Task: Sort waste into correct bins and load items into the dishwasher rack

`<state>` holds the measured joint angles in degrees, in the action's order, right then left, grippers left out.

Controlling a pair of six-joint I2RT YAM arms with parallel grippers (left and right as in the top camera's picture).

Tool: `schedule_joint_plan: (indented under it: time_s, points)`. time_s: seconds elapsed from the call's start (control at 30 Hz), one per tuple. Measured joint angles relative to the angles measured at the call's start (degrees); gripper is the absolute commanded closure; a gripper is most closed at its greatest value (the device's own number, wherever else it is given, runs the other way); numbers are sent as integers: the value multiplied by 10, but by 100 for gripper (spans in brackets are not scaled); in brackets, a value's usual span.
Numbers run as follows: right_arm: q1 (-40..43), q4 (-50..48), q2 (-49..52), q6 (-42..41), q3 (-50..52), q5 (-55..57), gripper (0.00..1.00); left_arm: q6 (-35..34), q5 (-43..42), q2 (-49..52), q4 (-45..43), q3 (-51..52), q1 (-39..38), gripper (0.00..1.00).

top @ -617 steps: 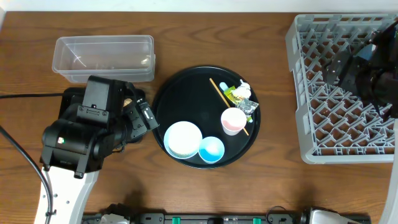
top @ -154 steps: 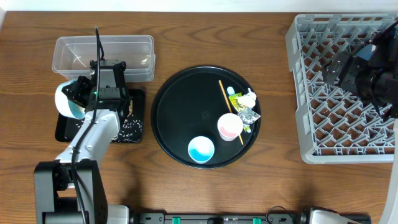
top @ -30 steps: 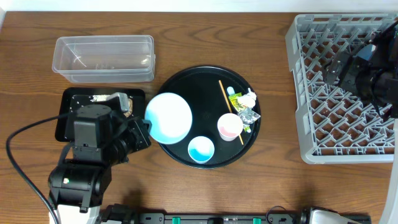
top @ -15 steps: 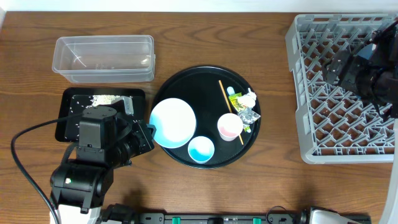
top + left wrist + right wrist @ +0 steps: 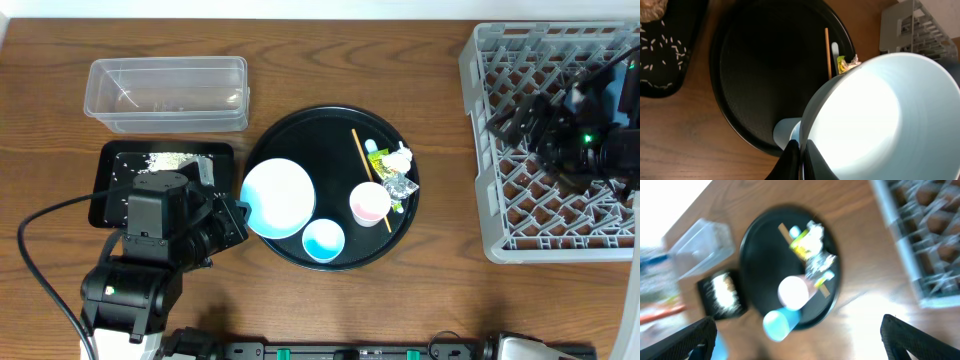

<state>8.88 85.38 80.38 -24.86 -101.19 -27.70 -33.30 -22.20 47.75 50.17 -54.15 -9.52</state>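
On the left side of the desk, the left fingers point(image 5: 796, 156) are clamped together on the rim of the white bowl point(image 5: 278, 197). The bowl sits over the left part of the round black tray point(image 5: 300, 135). Whether it rests on the tray or hangs just above it cannot be told. Its inside looks clean and empty in the left wrist view.

Part of the waste appears to be sorted. Loose white rice point(image 5: 165, 158) is scattered in the shallow black rectangular tray point(image 5: 110, 195), and the brownish food lump point(image 5: 652, 7) lies near the middle of that tray's back edge. The clear rectangular tub point(image 5: 168, 92) behind it holds nothing I can make out.

The rest remains on the round tray. The crumpled foil wrappers point(image 5: 396, 182) and the small white tissue wad point(image 5: 400, 154) lie near its right edge. The thin stick point(image 5: 361, 153) is just beside them, and the small pink cup point(image 5: 372, 199) stands beside the wrappers. The light blue bowl point(image 5: 323, 240) is near the front edge, just beside the white bowl.

The grey dishwasher rack point(image 5: 500, 230) on the right shows a blue dish behind the right arm, so loading has begun. The right fingers point(image 5: 515, 112) are spread wide apart over the rack, holding nothing. Only part of the blue plate can be seen.

I judge the task to be under halfway done.
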Motion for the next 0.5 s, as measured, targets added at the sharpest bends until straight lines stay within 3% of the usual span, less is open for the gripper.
schedule_joint_plan:
  time_s: [0.1, 0.27, 0.5]
  points:
    - [-2, -3, 0, -20, 0, -37, 9, -5, -2, 0, 4, 0, 0, 94]
    - [-48, 5, 0, -34, 0, -67, 3, -12, -1, 1, 0, 0, 0, 94]
    - [-263, -14, 2, -83, 0, 21, 1, -16, 1, 33, 0, 0, 0, 94]
